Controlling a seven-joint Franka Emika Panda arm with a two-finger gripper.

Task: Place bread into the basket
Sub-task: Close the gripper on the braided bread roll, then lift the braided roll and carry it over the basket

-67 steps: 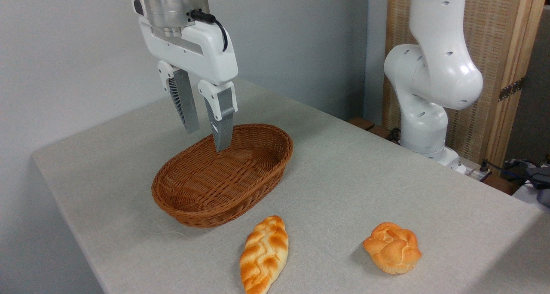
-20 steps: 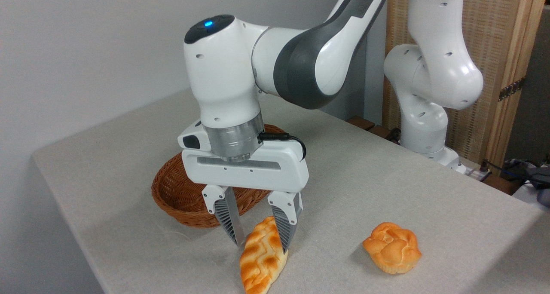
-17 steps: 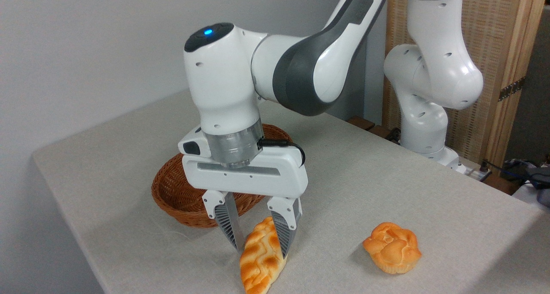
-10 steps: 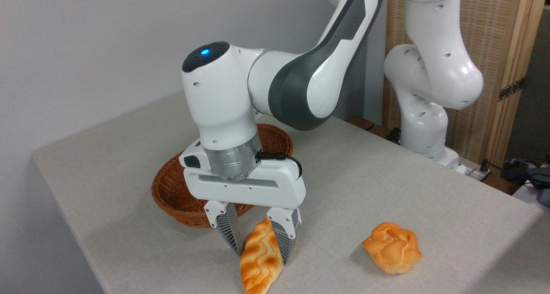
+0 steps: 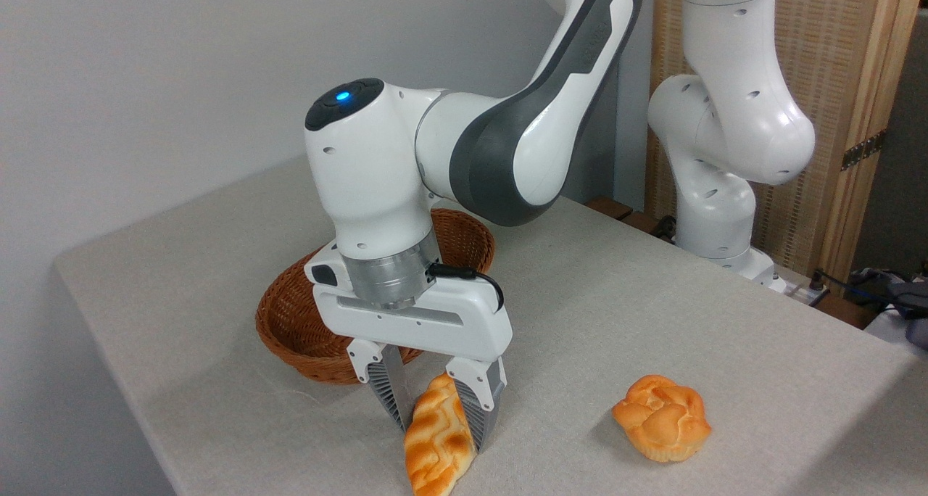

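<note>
braided loaf (image 5: 437,445): seen at the lower centre of the frame, lying on the bench (image 5: 616,322), its far end between the two open fingers, its near tip cut off by the bottom edge.
gripper (image 5: 436,429): lowered over the loaf's far half, pointing down; the fingers (image 5: 386,394) are set on either side of the loaf and are not yet closed on it.
wicker basket (image 5: 290,329): placed left of centre, just behind the gripper and partly hidden by the wrist; nothing can be seen lying in the visible part.
knotted bun (image 5: 661,417): found at the lower right, well apart from the loaf, resting alone on the bench.
arm (image 5: 507,133): bent in from the upper right, a blue light lit on the wrist joint.
loaf versus basket: the loaf is outside the basket, just in front of its near rim.
</note>
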